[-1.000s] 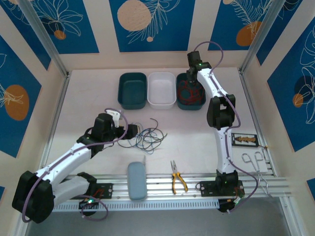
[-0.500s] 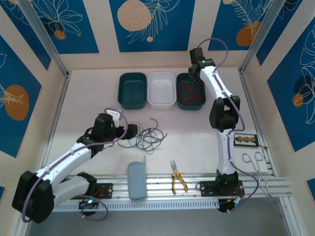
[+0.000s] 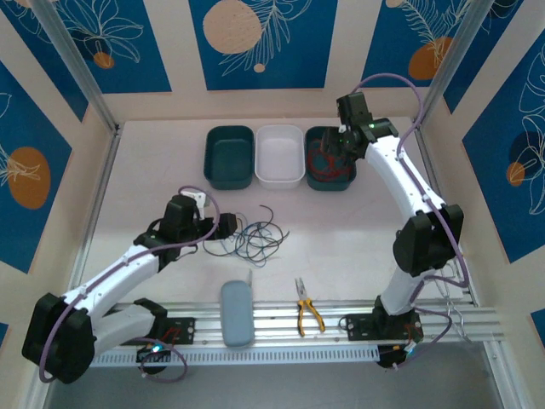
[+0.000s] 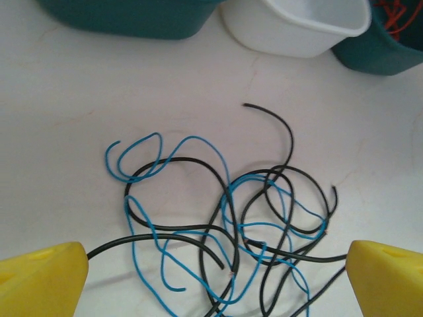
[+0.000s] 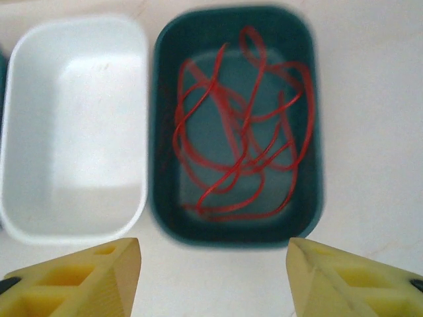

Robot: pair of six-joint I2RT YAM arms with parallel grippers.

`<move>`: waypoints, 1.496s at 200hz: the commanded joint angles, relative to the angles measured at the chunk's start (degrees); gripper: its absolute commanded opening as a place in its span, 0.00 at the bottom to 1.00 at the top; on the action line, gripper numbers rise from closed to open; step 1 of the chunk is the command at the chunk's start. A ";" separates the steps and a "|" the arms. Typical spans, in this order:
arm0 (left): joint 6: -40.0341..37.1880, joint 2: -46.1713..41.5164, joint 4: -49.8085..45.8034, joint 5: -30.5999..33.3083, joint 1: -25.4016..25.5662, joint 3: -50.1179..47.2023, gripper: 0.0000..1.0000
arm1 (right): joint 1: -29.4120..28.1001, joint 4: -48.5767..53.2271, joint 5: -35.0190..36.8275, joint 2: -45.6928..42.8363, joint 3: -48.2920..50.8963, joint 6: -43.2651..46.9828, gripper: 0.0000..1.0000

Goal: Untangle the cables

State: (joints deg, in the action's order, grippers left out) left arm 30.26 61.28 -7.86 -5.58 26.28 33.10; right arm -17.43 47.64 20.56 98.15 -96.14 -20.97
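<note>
The pale table [image 3: 153, 170] carries everything. The left arm [image 3: 128, 268] reaches out low across it, and its left claw [image 3: 228, 226] is spread wide with nothing between the yellow fingers [image 4: 39, 277]. The right arm [image 3: 409, 196] stretches to the far side, and its right claw [image 3: 336, 153] hangs over the row of tubs – its fingers [image 5: 79, 277] stand well apart with nothing held.

Straight below and ahead of the right claw sits a teal tub [image 5: 158, 132]. A white tub [image 5: 73, 125] touches it on the claw's left, and further left along the row, past the white one, is a second teal tub [image 3: 230, 156]. Behind the left claw, toward the arm bases, lies a grey case [image 3: 237, 313], with yellow-handled pliers [image 3: 308, 313] just beside it on the side away from that arm.

The red cables [image 5: 228, 175] lie looped together inside the teal tub under the right claw. The blue and black cables [image 4: 228, 211] lie on the table just ahead of the left claw, still knotted into one loose heap – several strands cross between the two fingers, and one black strand runs up to the left finger.
</note>
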 commanded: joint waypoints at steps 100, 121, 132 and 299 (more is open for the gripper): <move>8.34 13.71 -0.43 3.98 -0.07 3.07 0.78 | -17.76 -2.55 -17.76 1.83 13.56 -16.27 0.64; 9.35 15.19 2.78 4.09 -0.19 2.10 0.75 | -17.84 -1.76 -19.03 5.87 11.43 -17.48 0.60; 9.64 15.84 3.65 4.12 -0.19 1.88 0.74 | -17.97 -1.14 -19.47 8.06 10.14 -17.95 0.58; 10.08 15.82 6.36 2.77 -0.36 0.03 0.72 | -22.36 0.30 -9.16 27.83 -1.71 -14.56 0.46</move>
State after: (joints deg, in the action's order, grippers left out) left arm 40.07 77.80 -2.24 -1.87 26.26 34.00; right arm -38.57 45.89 9.06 124.22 -95.64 -36.88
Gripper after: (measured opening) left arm 0.716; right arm 0.481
